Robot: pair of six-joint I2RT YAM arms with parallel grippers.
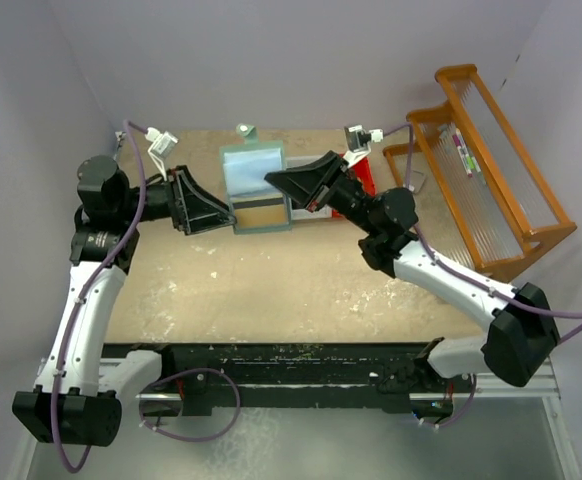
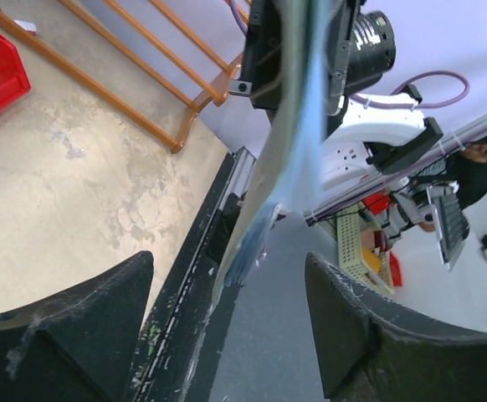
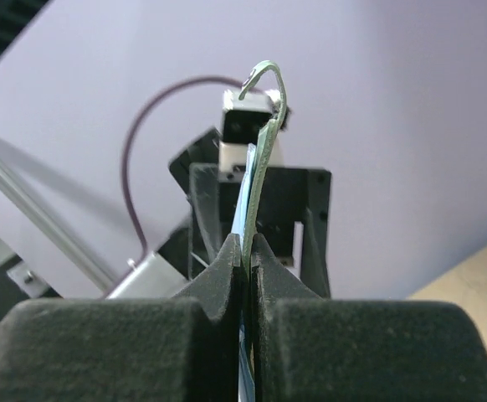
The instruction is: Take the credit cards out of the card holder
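Teal card holder (image 1: 252, 172), edge in right hand (image 3: 245, 249)

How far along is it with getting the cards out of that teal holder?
Early. Done: the card holder is lifted off the table and open. In hand: the right gripper pinches its edge; the left gripper stands open at its other side, not gripping. Left: pulling out the cards; none shows clearly outside the holder.
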